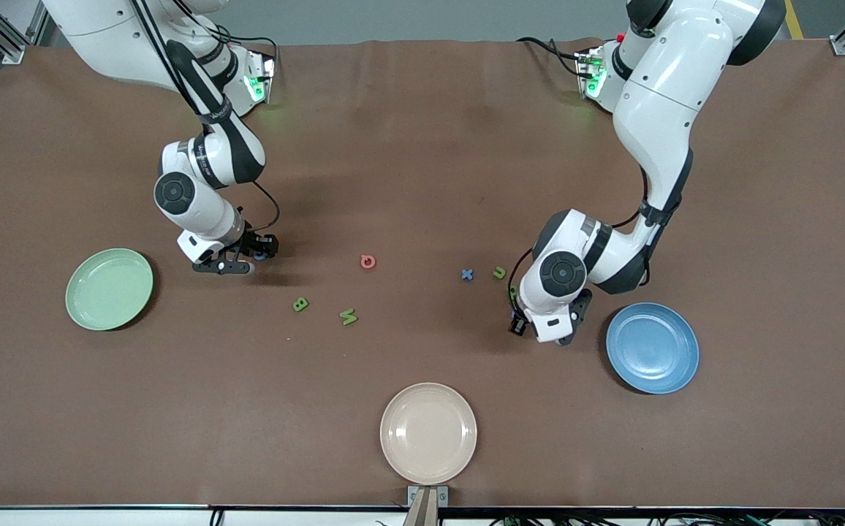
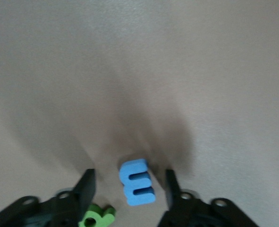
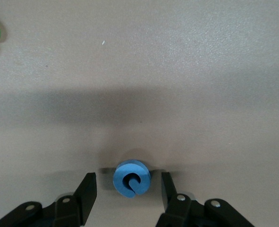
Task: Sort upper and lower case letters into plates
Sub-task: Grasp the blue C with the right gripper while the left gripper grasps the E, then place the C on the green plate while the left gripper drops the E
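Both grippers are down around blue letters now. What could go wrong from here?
Left gripper: its fingers straddle the blue E-shaped letter without touching it, and a green letter lies right beside one finger; closing could nudge or trap it.

Right gripper: the round blue letter sits between open fingers; its curved sides could slip or twist as they close.

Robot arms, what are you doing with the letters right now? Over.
Left gripper fingers astride blue E, gaps showing. Right gripper astride round blue letter. Mint plate, blue plate empty. Nothing blocking.
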`<state>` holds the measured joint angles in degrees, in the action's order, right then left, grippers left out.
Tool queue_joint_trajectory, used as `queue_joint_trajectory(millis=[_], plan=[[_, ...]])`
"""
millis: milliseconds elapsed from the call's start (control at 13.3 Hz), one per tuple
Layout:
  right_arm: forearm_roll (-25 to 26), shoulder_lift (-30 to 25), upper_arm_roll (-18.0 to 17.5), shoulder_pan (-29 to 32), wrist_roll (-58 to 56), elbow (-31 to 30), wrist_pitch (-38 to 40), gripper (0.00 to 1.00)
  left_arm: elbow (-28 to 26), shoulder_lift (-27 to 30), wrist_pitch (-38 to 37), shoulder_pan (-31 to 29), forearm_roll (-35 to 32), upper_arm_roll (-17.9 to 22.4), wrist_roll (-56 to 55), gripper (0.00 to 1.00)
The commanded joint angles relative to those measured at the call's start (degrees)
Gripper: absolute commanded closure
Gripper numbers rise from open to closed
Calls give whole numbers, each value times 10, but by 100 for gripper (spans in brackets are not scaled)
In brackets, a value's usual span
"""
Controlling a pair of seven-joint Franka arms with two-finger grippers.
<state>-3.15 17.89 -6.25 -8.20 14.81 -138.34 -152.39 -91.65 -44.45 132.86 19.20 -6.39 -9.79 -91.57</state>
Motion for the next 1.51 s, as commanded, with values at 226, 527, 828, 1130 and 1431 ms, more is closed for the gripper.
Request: queue_joint_trajectory(millis=[226,527,828,1130,1431], plan=[[-8,5,4,-4,5,-6,-7,44,-9,8,34,1,-12,4,8,100],[-8,6,5,-5,5,-3,-7,65,-4,50,2,-34,-67,4,91,100],[-8,4,6,-3,4,-1,-8,81,-6,61,-11,-111,-79,3,272,99],[1,-61,21,24,-13,24,81,87,-23,59,-12,-182,-80,3,443,96],[17,-109,28,146,-198,108,252,86,-48,61,-11,-200,-79,3,496,46]])
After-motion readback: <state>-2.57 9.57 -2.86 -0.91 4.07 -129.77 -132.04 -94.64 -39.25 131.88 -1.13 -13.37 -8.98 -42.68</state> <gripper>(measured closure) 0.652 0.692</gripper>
